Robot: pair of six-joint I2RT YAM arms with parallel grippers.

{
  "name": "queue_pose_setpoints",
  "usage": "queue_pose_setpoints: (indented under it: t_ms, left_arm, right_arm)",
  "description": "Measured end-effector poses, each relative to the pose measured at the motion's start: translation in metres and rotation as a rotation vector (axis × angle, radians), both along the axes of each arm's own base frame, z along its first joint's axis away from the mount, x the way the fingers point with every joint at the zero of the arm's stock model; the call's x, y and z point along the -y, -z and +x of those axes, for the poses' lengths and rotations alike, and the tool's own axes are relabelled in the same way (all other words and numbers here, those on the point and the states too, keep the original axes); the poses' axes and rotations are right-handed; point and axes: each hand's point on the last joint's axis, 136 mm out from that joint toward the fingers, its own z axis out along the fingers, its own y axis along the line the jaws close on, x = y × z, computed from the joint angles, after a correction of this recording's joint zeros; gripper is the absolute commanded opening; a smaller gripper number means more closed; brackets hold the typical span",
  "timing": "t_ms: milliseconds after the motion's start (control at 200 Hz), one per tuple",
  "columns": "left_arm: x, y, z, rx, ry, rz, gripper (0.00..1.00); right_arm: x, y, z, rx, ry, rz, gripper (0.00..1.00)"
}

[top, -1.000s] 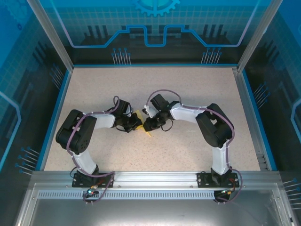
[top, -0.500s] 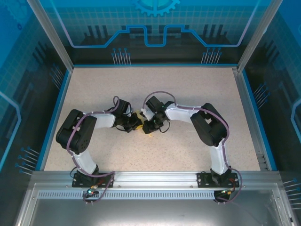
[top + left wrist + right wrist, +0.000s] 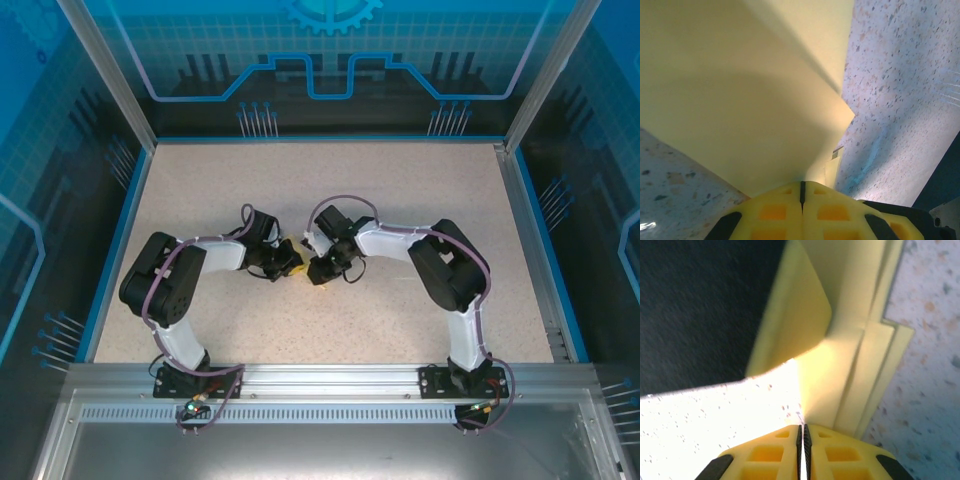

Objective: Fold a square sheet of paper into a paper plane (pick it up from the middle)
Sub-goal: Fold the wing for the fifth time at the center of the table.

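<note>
Centrally in the overhead frame, the left gripper (image 3: 291, 262) and right gripper (image 3: 312, 268) meet tip to tip, each clenched on the paper plane (image 3: 740, 100). Its stepped, layered edges run up the right of the right wrist view. Bare speckled table (image 3: 400, 190) spreads all around, its blue rim (image 3: 330, 139) well apart.

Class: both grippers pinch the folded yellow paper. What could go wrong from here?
1. The left gripper and right gripper are both shut on the thin pale yellow folded paper; pulling apart could tear it.
2. Its layered edges sit staggered in the right wrist view, so creasing now may set a crooked fold.
</note>
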Motion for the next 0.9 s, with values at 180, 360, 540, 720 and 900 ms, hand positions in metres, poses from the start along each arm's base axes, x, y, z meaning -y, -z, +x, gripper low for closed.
queue_pose_setpoints:
  t_ms: [180,360,540,720,900]
  left_arm:
    - [0.000,0.000,0.000,-0.004,0.000,0.002,0.07]
    - [0.000,0.000,0.001,-0.009,0.001,0.003,0.07]
    - [0.000,0.000,0.000,-0.009,0.002,0.004,0.07]
    - [0.000,0.000,0.000,-0.009,0.003,0.004,0.07]
    - [0.000,0.000,0.000,-0.009,0.003,0.005,0.07]
  right_arm:
    - [0.010,0.001,-0.008,-0.023,-0.007,0.007,0.12]
    - [0.020,0.001,-0.017,-0.041,-0.013,0.002,0.12]
    - [0.030,-0.001,-0.027,-0.063,-0.024,-0.021,0.15]
    - [0.029,-0.017,-0.021,-0.005,-0.018,-0.002,0.21]
    - [0.022,-0.016,-0.005,0.048,-0.008,-0.029,0.24]
